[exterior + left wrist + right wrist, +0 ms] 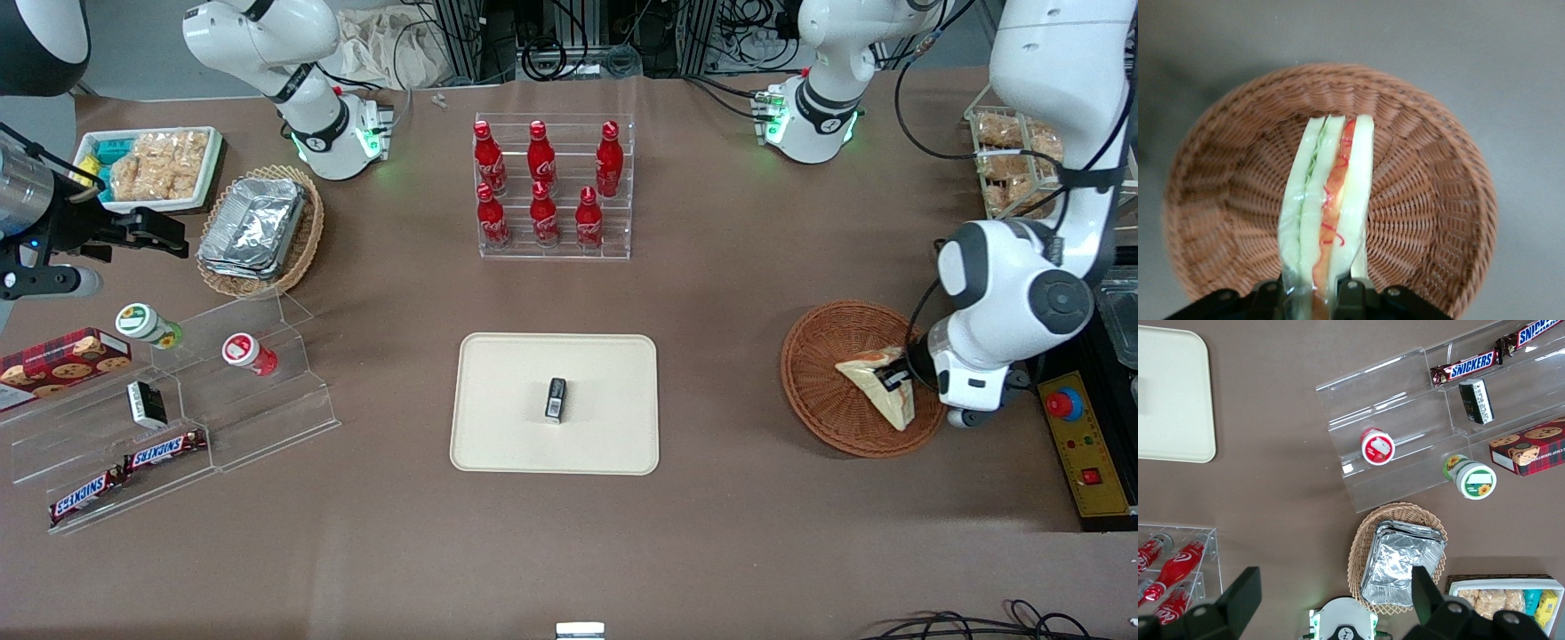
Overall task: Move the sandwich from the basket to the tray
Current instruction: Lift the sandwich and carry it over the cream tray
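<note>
My claw [892, 377] was above the round reddish-brown wicker basket [822, 373], at the working arm's end of the brown counter [711, 293]. Its two fingers [1350, 293] were closed on the sandwich [880, 387], one pressed against each bread face. The sandwich was a pale triangular wedge. From my wrist camera its filling edge faced the lens: green leaf on one side, then a red and orange strip between the slices of bread [1331, 207]. The wedge was over the woven floor of the basket [1418, 220]; I could not tell whether it was touching the weave or was lifted just off it.

The cream-beige tray [498, 427] lay flat in the middle of the counter, well apart from the basket, toward the parked arm's end from it. A small black object [556, 399] sat near the tray's centre. Farther from the front camera than the tray, six red bottles [542, 187] stood in a clear stepped rack [622, 240]. At the parked arm's end, a lighter wicker basket [302, 249] held foil containers [253, 222], beside a white tray of bagged snacks [156, 164].
</note>
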Motion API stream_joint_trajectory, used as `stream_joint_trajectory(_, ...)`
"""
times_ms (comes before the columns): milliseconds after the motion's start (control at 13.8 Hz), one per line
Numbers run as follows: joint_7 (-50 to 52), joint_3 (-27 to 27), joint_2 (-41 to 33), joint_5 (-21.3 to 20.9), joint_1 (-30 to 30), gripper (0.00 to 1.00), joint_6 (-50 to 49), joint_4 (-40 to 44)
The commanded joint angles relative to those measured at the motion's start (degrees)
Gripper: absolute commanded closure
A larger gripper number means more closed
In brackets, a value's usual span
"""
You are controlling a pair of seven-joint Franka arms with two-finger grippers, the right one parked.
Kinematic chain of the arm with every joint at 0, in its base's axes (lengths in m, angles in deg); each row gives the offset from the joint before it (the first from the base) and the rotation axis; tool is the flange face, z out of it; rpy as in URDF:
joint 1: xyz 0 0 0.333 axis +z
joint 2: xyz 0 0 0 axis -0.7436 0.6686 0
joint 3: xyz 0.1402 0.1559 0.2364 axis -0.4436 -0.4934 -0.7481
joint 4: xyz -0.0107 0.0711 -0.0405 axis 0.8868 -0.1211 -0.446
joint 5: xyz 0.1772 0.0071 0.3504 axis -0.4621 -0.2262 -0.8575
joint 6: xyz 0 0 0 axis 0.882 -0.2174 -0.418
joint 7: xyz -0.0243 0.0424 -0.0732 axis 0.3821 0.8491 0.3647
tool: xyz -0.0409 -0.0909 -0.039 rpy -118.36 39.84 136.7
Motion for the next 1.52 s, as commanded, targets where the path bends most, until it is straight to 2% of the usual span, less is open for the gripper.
stream_joint_trajectory(0,-7.73,0.08,0.64,0.11,-0.09,1.0,-17.52,15.29)
stream_joint_trajectory(145,-14.13,0.08,1.44,-0.15,-0.26,1.0,-24.68,23.48)
stream_joint_trajectory(363,-23.64,0.17,1.0,-1.46,-2.89,1.0,-28.82,29.39)
stream_joint_trajectory(508,-23.75,0.08,1.52,-2.96,-7.97,1.0,-33.12,32.82)
stream_joint_trajectory(726,-23.13,0.08,4.32,-3.49,-15.27,1.0,-32.71,34.58)
stream_joint_trajectory(1016,-14.89,0.0,13.28,-3.58,-23.62,1.0,-31.05,40.39)
stream_joint_trajectory(1452,-1.45,-0.01,22.69,-4.28,-33.21,1.0,-18.13,40.4)
